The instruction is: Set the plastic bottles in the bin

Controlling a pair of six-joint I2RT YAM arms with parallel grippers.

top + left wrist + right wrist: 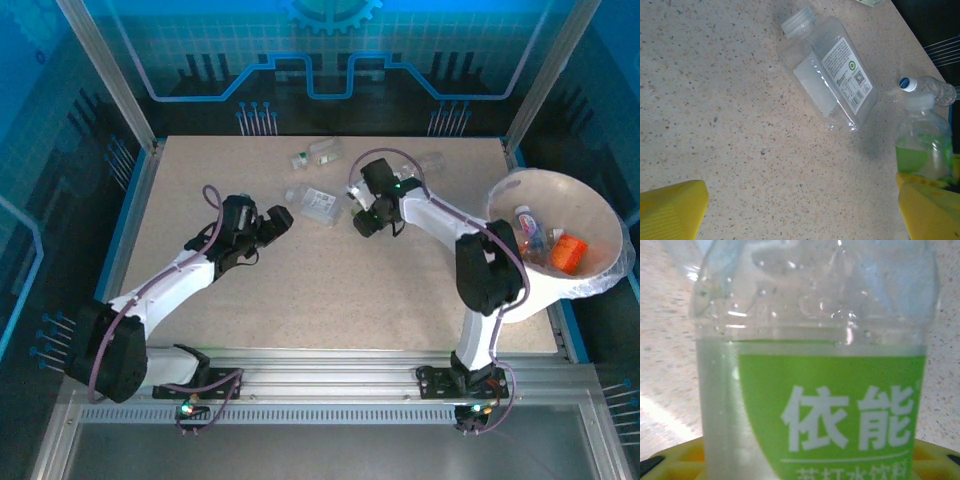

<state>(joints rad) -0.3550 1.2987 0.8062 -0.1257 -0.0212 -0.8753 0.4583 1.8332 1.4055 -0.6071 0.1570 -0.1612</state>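
Right wrist view, right hand [363, 222] gripping green-label bottle [815, 405], left hand [800, 212] open, clear bottle [827, 75] ahead on worktop [715, 100].

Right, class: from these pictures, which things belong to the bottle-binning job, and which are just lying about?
Job:
green-label bottle
clear flat bottle
blue-cap bottle
far-edge bottles
bin
binned bottles

Just there:
table
metal frame
blue backdrop
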